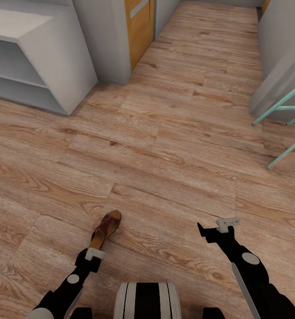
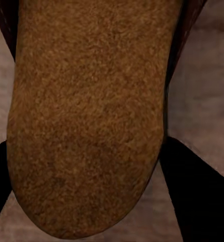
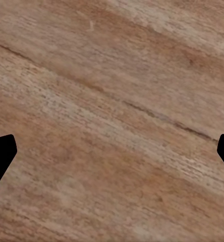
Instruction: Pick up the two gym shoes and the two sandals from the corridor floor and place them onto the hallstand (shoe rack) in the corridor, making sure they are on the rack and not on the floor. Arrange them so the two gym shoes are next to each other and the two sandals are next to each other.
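One dark brown sandal (image 1: pixel 106 226) with a tan footbed sticks out ahead of my left gripper (image 1: pixel 98 243), which is shut on its near end, low over the corridor floor (image 1: pixel 165 146). In the left wrist view the tan footbed of the sandal (image 2: pixel 87 101) sits between the two dark fingers (image 2: pixel 198 196) of the left gripper (image 2: pixel 87 143). My right gripper (image 1: pixel 215 227) is open over bare planks with nothing in it, and the right wrist view shows the right gripper (image 3: pixel 117 138) with its fingertips (image 3: pixel 2 151) wide apart. The gym shoes are out of view.
A pale white unit with open tiers (image 1: pixel 36 57) stands at the far left; I cannot tell whether it is the hallstand. Beyond it are a grey wall corner (image 1: pixel 105 40) and a wooden door (image 1: pixel 139 26). Mint-green frame legs (image 1: pixel 282 106) stand at the right. The corridor runs on ahead.
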Robot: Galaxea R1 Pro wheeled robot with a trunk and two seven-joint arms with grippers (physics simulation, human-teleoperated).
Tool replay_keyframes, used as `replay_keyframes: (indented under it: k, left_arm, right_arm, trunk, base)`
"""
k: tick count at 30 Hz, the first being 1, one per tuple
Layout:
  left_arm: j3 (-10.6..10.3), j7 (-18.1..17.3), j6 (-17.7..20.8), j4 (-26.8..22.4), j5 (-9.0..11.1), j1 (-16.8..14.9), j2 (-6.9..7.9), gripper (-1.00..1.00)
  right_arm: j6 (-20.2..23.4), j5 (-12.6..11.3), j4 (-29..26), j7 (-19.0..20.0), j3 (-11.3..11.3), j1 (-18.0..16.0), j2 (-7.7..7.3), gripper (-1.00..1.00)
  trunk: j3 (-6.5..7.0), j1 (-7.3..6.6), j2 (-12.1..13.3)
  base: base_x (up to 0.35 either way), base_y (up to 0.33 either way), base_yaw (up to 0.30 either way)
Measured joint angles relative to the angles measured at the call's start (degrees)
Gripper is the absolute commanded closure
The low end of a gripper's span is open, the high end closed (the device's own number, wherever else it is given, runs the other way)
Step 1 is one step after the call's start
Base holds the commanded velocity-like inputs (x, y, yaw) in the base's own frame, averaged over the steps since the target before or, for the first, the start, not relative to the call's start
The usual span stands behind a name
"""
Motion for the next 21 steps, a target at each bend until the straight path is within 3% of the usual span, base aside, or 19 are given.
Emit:
replay_keyframes:
  k: [14, 21]
  left_arm:
    - [0.03, -0.01, -0.34, -0.41, 0.21, 0.17, 0.1, 1.0]
    - [-0.07, -0.03, 0.09, -4.97, 0.23, 0.77, 0.17, 1.0]
  right_arm:
    - [0.0, -0.01, 0.0, 0.0, 0.0, -0.01, 0.03, -1.0]
    - [0.0, -0.05, 0.0, 0.0, 0.0, 0.0, 0.07, -1.0]
  trunk:
    - [0.0, 0.0, 0.0]
    - [0.66, -0.08, 0.04]
  base:
    - [0.0, 0.0, 0.0]
    - [0.0, 0.0, 0.0]
